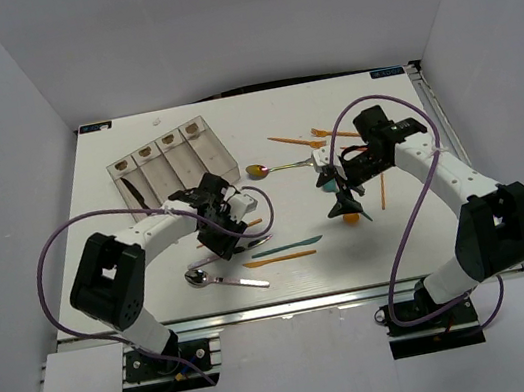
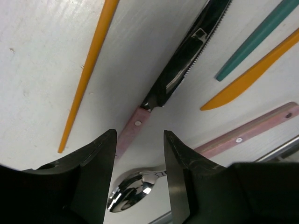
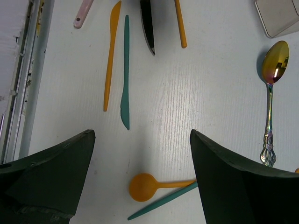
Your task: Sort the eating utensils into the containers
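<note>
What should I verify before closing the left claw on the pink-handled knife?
1. Left claw straddles the knife handle: ok.
2. Handle centred between the fingers: not ok, it lies nearer one finger.
3. Silver spoon clear of the grip: cannot tell, its bowl sits just past the handle's end.
4. Orange stick outside the fingers: ok.
5. Right claw open and well away: ok.
6. Containers unobstructed: ok.

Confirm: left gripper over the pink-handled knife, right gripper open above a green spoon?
No. The spoon under the right gripper is orange, not green; the right wrist view shows it. The left gripper is over the pink-handled knife, and the right one is open.
</note>
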Tool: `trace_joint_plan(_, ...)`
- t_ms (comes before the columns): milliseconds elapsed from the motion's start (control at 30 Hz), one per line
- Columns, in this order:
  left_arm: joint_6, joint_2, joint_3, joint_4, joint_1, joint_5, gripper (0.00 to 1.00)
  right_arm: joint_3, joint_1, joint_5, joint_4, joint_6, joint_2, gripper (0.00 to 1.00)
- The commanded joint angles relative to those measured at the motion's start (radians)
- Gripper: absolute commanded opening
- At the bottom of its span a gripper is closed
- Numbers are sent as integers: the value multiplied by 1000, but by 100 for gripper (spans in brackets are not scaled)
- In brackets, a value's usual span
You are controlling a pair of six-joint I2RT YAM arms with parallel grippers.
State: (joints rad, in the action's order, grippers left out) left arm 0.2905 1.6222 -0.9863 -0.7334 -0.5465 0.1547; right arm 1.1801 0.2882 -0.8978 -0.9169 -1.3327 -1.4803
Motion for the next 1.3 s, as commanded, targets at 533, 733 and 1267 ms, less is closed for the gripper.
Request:
trace_joint_plan(533, 41, 25, 93, 164, -12, -141, 34, -16, 0, -50, -4, 9, 23, 89)
trace_joint_plan(733, 42, 53, 97, 222, -12, -188, 27, -17, 0, -47, -2, 10, 23, 89)
trace_joint_plan(1267, 42, 18, -49, 272, -12, -251, 9, -27, -1, -43, -2, 15, 34, 89)
